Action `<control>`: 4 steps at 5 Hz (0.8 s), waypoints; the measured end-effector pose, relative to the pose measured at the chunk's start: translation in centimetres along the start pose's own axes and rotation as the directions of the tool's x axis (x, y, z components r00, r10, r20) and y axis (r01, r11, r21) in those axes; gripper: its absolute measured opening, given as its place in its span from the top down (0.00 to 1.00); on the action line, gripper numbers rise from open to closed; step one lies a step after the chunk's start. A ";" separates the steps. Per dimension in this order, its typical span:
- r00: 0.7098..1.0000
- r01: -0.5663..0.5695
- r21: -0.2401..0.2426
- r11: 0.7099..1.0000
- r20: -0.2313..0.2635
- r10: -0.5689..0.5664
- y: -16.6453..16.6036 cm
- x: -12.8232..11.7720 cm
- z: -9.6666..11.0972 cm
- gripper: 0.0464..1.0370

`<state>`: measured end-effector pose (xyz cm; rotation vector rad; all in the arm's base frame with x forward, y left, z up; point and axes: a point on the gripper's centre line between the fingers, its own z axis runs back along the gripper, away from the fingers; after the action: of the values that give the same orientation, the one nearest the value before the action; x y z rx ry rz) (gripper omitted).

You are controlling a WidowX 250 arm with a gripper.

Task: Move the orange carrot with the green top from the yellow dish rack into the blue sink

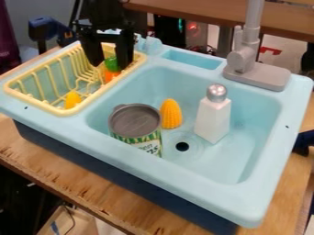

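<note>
Hand [109, 64] at upper left of frame, over the yellow dish rack [61, 112], pointing down. It's open: two black fingers spread well apart, with a gap between them. Orange toy with green top [111, 75] sits in the rack's right part, upper left of frame, showing in and below that gap; green end up, orange end lower. Nothing looks clamped; can't tell if either finger touches the toy.

Second toy piece, yellow-orange [72, 99], lies in the same rack, nearer its front corner, left of frame, well apart from the hand.

Rack sits on the left side of the light blue toy sink [270, 199]. In the basin: can with gray top [135, 121], upright, center-left of frame; yellow corn [171, 114] just beside it on the right, tip up; white shaker with silver cap [213, 117], right of center, leaning slightly. Dark drain hole [182, 146] between can and shaker, lower down. Gray faucet [243, 60] stands on the sink's back edge, upper right. Sink rests on wooden bench [36, 158], wood visible at lower left and right edge.
</note>
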<state>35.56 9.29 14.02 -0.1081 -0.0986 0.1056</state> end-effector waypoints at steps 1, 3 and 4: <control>1.000 -0.027 -0.013 1.000 0.007 0.027 -0.3 0.2 0.2 0.36; 0.998 -0.067 -0.007 0.998 -0.007 0.067 -0.7 0.3 1.4 0.43; 0.995 -0.090 0.021 0.996 0.045 0.089 -1.9 0.8 4.8 0.43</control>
<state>36.06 8.02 19.09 -0.0874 -0.1363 0.1984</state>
